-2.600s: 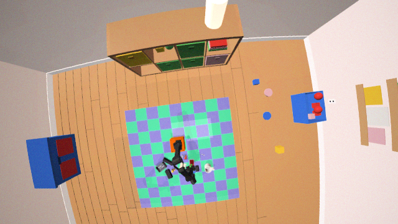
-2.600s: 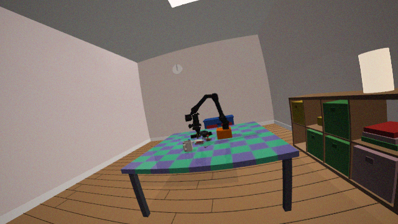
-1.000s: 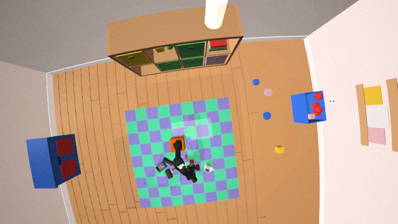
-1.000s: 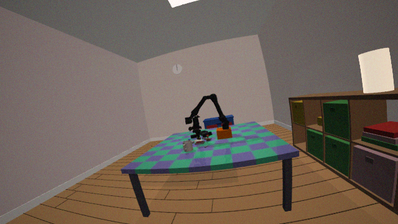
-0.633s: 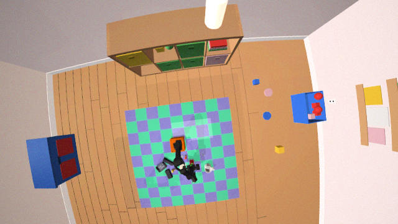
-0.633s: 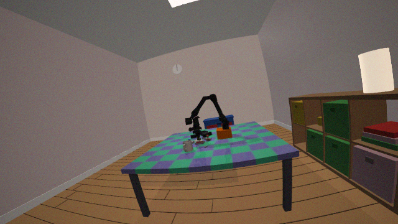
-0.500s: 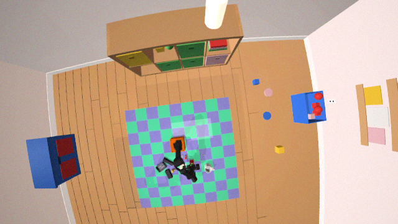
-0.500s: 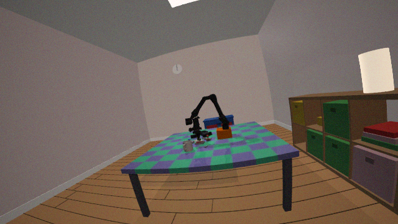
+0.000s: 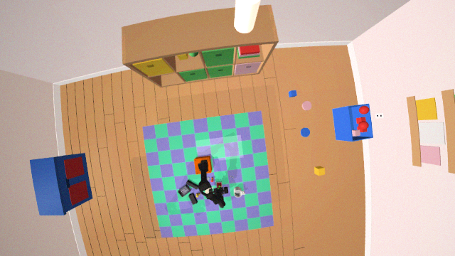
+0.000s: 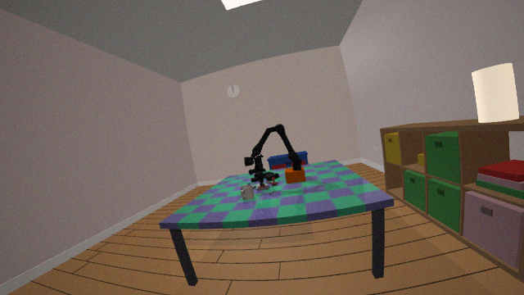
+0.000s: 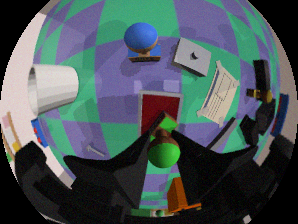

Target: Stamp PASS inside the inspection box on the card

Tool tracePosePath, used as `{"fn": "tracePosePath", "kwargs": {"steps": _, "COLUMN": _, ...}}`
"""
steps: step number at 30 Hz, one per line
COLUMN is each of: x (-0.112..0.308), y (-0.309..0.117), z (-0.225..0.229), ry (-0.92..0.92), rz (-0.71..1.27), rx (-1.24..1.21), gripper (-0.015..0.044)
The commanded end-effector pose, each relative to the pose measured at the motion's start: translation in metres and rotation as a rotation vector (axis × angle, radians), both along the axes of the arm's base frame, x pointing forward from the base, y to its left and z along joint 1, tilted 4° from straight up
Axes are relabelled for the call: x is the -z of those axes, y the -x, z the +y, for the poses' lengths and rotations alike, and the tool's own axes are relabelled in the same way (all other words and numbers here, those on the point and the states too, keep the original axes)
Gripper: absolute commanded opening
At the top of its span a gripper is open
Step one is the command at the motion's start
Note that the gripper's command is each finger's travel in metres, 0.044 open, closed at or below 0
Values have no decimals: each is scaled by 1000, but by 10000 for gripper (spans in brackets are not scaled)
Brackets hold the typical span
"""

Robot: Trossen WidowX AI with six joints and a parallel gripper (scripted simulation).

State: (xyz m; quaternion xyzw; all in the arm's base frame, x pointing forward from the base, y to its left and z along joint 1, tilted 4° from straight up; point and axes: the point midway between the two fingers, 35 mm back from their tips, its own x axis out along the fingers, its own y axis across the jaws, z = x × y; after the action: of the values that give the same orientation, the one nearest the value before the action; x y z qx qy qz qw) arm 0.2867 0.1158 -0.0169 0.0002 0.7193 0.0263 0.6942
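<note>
My gripper [image 11: 160,134] [image 10: 262,183] is shut on the green-knobbed stamp [image 11: 164,154], which has a brown neck and green-sided block. The stamp is over the near end of the red ink pad [image 11: 156,106] [image 9: 219,184], a dark red rectangle with a grey rim. Whether its face touches the pad cannot be told. The cream card [image 11: 218,95] with printed lines lies to the right of the pad in the wrist view, held at its corners by small pale pieces. The inspection box on it cannot be made out clearly. The stamp's lettering is hidden.
A blue-knobbed stamp [image 11: 141,39] and a grey block [image 11: 194,56] stand beyond the pad. A white mug [image 11: 57,87] [image 10: 247,192] [image 9: 238,193] is at left in the wrist view. A yellow-knobbed stamp [image 11: 267,95] and dark blocks are at right. A red stamp [image 9: 212,179] is near the arm.
</note>
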Motion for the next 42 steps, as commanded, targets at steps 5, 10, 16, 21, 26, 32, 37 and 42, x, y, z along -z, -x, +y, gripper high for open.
{"fn": "tracePosePath", "kwargs": {"steps": 5, "x": 6, "y": 1, "z": 1, "ry": -3, "rz": 2, "rx": 3, "gripper": 0}}
{"fn": "tracePosePath", "kwargs": {"steps": 10, "x": 6, "y": 1, "z": 1, "ry": -3, "rz": 2, "rx": 3, "gripper": 0}}
{"fn": "tracePosePath", "kwargs": {"steps": 16, "x": 7, "y": 1, "z": 1, "ry": -2, "rz": 0, "rx": 0, "gripper": 0}}
{"fn": "tracePosePath", "kwargs": {"steps": 21, "x": 8, "y": 1, "z": 1, "ry": -2, "rz": 0, "rx": 0, "gripper": 0}}
{"fn": "tracePosePath", "kwargs": {"steps": 26, "x": 9, "y": 1, "z": 1, "ry": -2, "rz": 0, "rx": 0, "gripper": 0}}
{"fn": "tracePosePath", "kwargs": {"steps": 32, "x": 10, "y": 1, "z": 1, "ry": -2, "rz": 0, "rx": 0, "gripper": 0}}
{"fn": "tracePosePath", "kwargs": {"steps": 37, "x": 10, "y": 1, "z": 1, "ry": -2, "rz": 0, "rx": 0, "gripper": 0}}
{"fn": "tracePosePath", "kwargs": {"steps": 42, "x": 11, "y": 1, "z": 1, "ry": -2, "rz": 0, "rx": 0, "gripper": 0}}
